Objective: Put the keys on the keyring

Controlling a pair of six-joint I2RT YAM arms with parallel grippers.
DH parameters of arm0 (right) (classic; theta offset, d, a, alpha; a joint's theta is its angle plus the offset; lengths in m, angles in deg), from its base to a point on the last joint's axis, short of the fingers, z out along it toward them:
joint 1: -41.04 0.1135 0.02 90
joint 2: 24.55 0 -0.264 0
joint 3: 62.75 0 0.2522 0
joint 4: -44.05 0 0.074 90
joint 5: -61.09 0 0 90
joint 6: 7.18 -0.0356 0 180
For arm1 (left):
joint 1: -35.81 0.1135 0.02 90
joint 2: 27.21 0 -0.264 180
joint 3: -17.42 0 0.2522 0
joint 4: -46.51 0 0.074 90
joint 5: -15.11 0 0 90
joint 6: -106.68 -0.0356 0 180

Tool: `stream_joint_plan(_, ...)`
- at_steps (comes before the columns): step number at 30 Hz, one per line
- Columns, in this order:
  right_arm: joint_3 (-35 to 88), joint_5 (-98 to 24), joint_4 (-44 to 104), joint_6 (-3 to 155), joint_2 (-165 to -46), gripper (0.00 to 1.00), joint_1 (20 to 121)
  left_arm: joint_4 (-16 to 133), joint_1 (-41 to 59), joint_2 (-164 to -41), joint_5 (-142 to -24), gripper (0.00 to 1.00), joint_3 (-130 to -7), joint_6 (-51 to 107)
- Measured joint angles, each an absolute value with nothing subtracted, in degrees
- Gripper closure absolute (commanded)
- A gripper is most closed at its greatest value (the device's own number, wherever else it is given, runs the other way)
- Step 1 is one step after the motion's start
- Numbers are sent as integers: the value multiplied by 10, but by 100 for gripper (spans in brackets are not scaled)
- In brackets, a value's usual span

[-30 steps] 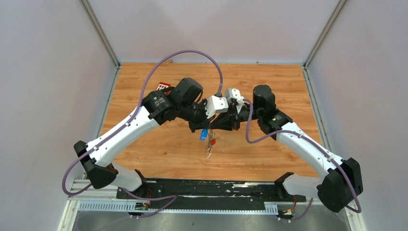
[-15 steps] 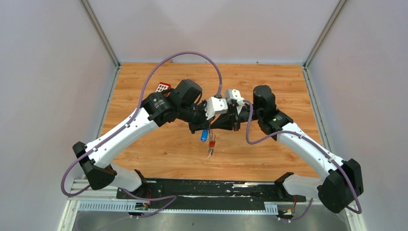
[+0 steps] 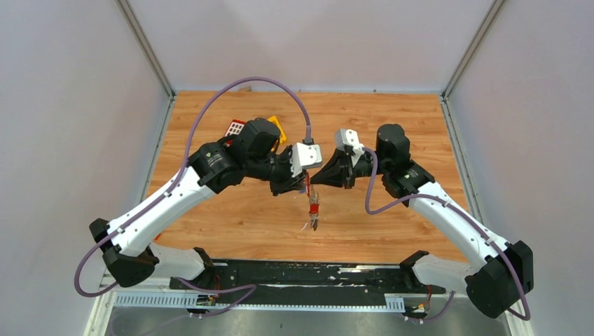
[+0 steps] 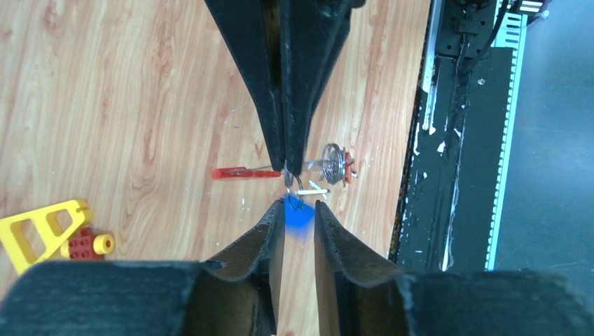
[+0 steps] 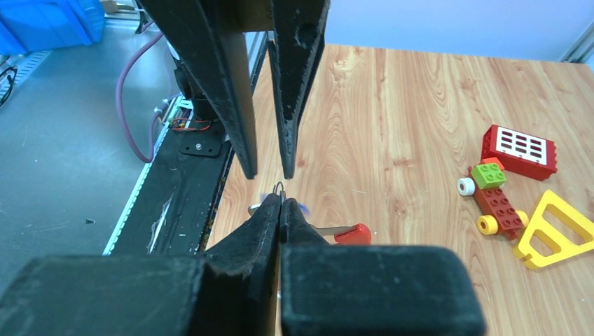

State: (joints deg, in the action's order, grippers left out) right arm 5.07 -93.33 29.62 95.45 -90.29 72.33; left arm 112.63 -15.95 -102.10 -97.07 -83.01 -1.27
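With the right end effector [image 5: 281, 204] clamped shut on the thin wire keyring [image 4: 294, 189] and the left end effector [image 4: 298, 208] parted just beside the blue key [image 4: 299, 218], likely best to grip firm on the right and back the left straight off without snagging the red key [image 4: 231, 172] hanging off that loop, mid-air above the counter [image 3: 392, 119]. Reaching inward from either side, elbows out, tips facing and nearly touching.

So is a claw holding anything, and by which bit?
The right gripper pinches the keyring by its thin wire loop, at its fingertips; the keys dangle below. The left gripper is open, holding nothing.
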Motion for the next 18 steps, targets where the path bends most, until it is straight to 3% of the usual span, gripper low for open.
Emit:
stream_joint_plan(9, 51, -934, 296, 956, -886, 100, 710, 1093, -160, -979, -965, 59, -789, -37)
stream_joint_plan(18, 51, -941, 281, 961, -879, 100, 705, 1023, -160, -961, -960, 66, -747, -54)
